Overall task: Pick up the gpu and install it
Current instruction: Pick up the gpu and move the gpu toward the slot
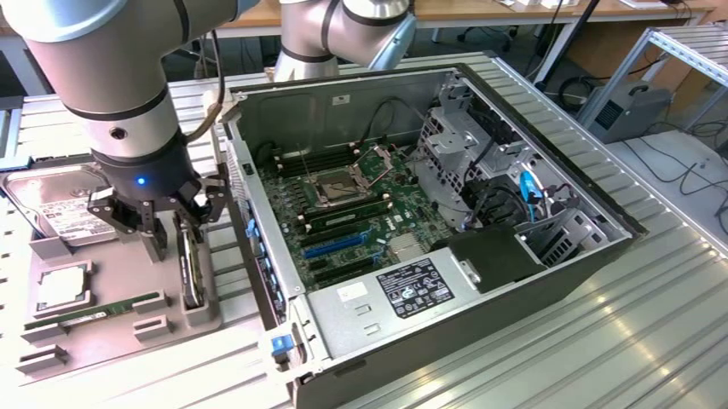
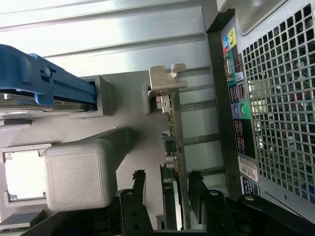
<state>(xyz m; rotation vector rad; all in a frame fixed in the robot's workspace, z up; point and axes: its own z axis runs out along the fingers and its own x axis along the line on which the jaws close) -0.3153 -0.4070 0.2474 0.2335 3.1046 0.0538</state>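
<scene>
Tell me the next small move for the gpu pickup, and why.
Probably close the jaws gently on the gpu. The gripper is over it where it stands on edge in the grey holder, and in the wrist view the open jaws sit one on each side of it, so it looks bracketed.

gpu (image 2: 172, 147) bracket bare metal; tray block (image 2: 78, 179) rough matt plastic.
</scene>
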